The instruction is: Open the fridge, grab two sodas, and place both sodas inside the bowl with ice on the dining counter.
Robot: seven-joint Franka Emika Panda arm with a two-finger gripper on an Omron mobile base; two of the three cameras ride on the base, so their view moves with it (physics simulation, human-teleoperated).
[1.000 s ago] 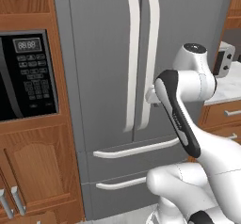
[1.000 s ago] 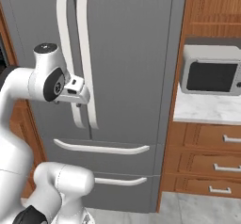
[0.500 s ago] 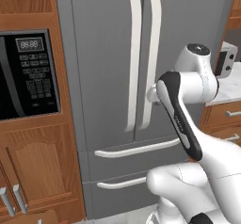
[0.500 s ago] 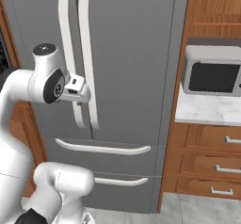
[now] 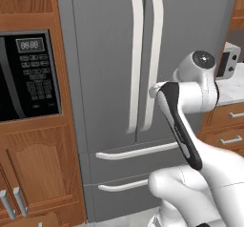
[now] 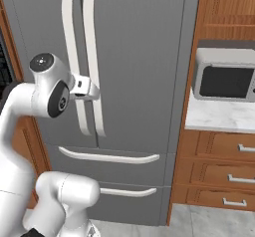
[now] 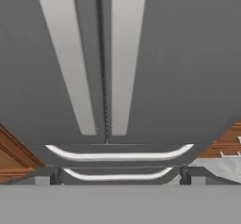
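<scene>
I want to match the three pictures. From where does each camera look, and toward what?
Left base view: behind-left of the arm, facing the closed fridge and a black microwave.
Right base view: behind-right, same fridge, a toaster oven on a marble counter.
Hand view: looks along the open fingers at the fridge handles.
All three share the handles.

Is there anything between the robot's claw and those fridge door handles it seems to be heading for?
Nothing visible. The open gripper faces the closed fridge at a downward tilt, with the two long white handles on either side of the door seam ahead of it and only free space between.
</scene>
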